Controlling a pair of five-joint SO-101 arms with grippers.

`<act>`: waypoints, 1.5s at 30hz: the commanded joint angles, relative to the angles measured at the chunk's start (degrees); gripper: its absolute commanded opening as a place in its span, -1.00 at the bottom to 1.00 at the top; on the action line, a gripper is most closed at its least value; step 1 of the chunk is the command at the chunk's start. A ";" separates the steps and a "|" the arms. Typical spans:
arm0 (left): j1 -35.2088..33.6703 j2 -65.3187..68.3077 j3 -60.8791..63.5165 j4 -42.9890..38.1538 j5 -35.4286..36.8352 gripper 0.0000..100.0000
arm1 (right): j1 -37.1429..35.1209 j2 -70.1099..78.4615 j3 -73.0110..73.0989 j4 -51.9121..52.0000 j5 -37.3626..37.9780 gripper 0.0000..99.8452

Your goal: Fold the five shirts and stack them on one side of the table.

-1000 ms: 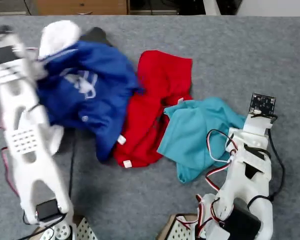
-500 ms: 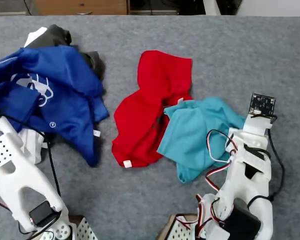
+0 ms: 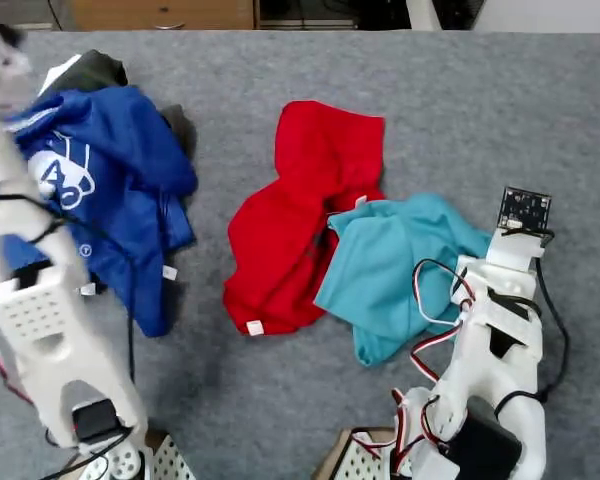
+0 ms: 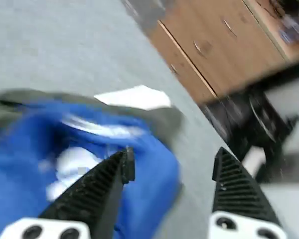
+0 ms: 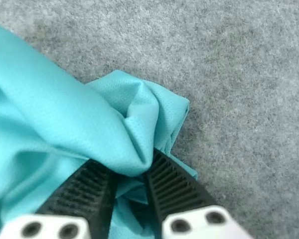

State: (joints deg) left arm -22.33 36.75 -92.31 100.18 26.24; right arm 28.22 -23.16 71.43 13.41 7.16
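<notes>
The blue shirt (image 3: 120,185) lies bunched far left, just ahead of the left gripper (image 4: 174,159), jaws spread and empty; the right gripper (image 5: 132,167) pinches the teal shirt (image 5: 40,99).

Bare table (image 3: 500,110) lies open across the far right. A bare lane runs between the blue shirt (image 3: 130,190) and the red shirt (image 3: 300,210), widening toward the near edge. The teal shirt (image 3: 395,265) overlaps the red shirt, closing that gap. The left arm (image 3: 42,315) stands over the blue shirt's near side. A dark garment (image 3: 95,70), possibly another shirt, lies under its far corner. The right arm (image 3: 495,340) blocks the near right.
</notes>
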 commanded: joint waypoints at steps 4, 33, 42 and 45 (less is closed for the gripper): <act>20.84 -3.38 19.34 0.70 0.26 -0.47 | -1.10 -0.92 0.13 -0.62 0.35 -0.99; 31.65 14.99 43.52 -7.56 -6.86 -0.96 | -1.10 -0.92 0.04 -0.79 0.44 -0.99; 8.70 14.20 13.19 0.62 -8.62 -0.96 | -1.10 -0.92 0.04 -0.79 0.44 -0.99; 0.44 12.26 2.02 0.62 -10.55 -0.96 | -1.10 -0.92 0.04 -0.79 0.44 -0.99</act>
State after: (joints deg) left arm -13.80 52.84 -77.19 100.18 17.36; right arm 28.22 -23.16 71.43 13.41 7.16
